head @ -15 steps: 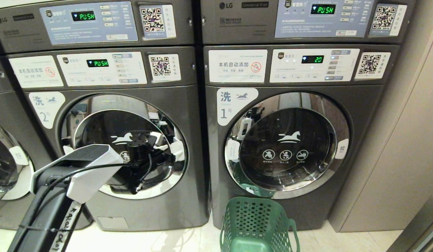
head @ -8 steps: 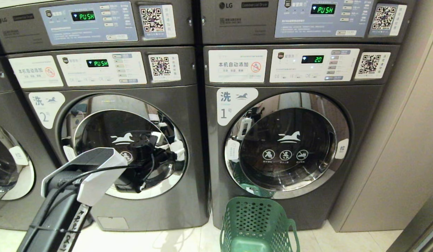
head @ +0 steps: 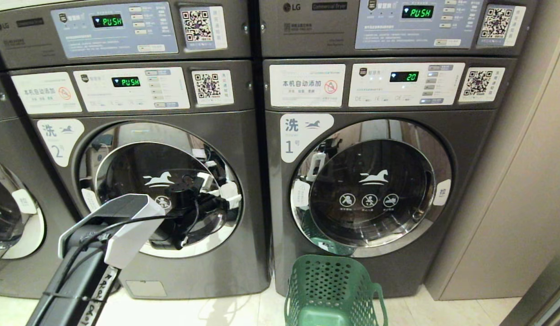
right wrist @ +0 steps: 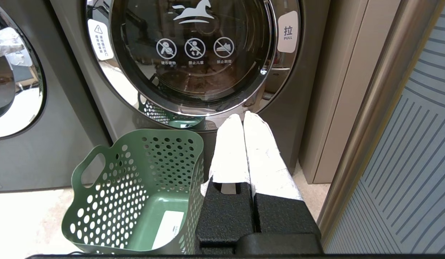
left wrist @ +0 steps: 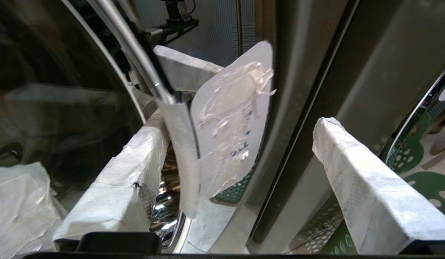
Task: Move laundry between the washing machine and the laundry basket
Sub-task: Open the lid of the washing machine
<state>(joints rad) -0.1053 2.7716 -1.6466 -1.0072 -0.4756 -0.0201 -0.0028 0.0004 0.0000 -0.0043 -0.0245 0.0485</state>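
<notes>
Left gripper [head: 225, 195] wide open, empty, straddling handle tab [left wrist: 229, 118] of washer "2" door [head: 160, 188]; LG display reads "PUSH".

Washer 2 [head: 162, 190]: grey front-loader, round chrome-rimmed glass door shut, display reads PUSH. Washer 1 [head: 370, 185] just beside it on the right, door shut, display reads 20. Basket [head: 332, 290]: green perforated plastic, upright on floor against washer 1's front, no laundry inside.
</notes>
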